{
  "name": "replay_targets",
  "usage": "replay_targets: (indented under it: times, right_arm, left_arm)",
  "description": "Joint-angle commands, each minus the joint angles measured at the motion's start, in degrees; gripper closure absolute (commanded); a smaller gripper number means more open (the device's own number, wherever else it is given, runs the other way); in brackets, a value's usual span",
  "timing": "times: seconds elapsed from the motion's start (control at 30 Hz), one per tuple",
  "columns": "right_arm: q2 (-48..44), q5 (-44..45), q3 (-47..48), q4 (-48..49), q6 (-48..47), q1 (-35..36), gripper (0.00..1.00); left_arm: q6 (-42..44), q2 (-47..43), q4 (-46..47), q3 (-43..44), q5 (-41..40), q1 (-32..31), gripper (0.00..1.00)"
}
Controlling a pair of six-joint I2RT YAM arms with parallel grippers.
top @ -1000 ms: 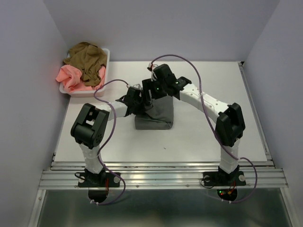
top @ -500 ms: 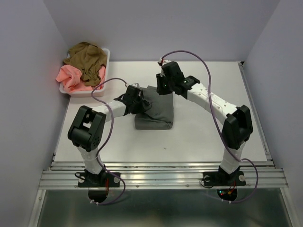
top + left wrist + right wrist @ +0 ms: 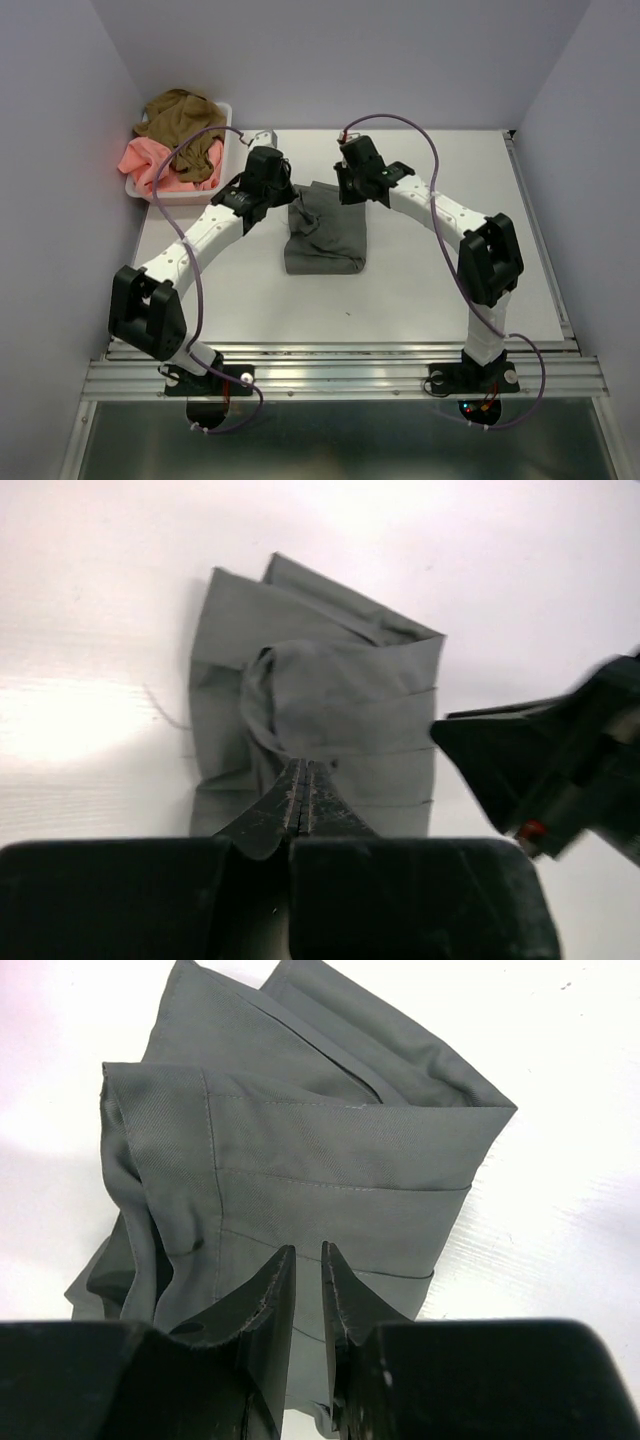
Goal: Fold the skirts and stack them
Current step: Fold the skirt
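Meanwhile, with the olive-brown skirt and salmon-pink skirt heaped in the white basket far left, your left gripper is shut and empty above the grey skirt at mid-table. Your right gripper shows only a slit over the far edge, so its hold is unclear. The layers look rumpled: lift both corners level so the fold lands square.
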Motion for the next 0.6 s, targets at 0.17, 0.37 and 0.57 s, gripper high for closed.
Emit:
replay_targets:
  times: [0.17,0.37,0.57]
  right_arm:
    - [1.1,-5.9,2.1,4.6,-0.3,-3.3,0.8]
    - [6.5,-13.6,4.3,5.6,-0.5,-5.2,0.83]
    - [12.3,-14.6,5.8,5.7,-0.4,-6.9,0.84]
  left_arm:
    - [3.1,5.0,3.4,6.7,7.0,-7.2,1.0]
    - [3.4,11.6,4.2,3.8,11.3,-7.4,1.0]
    - [3.0,14.2,3.8,-2.1,9.0,-7.3,1.0]
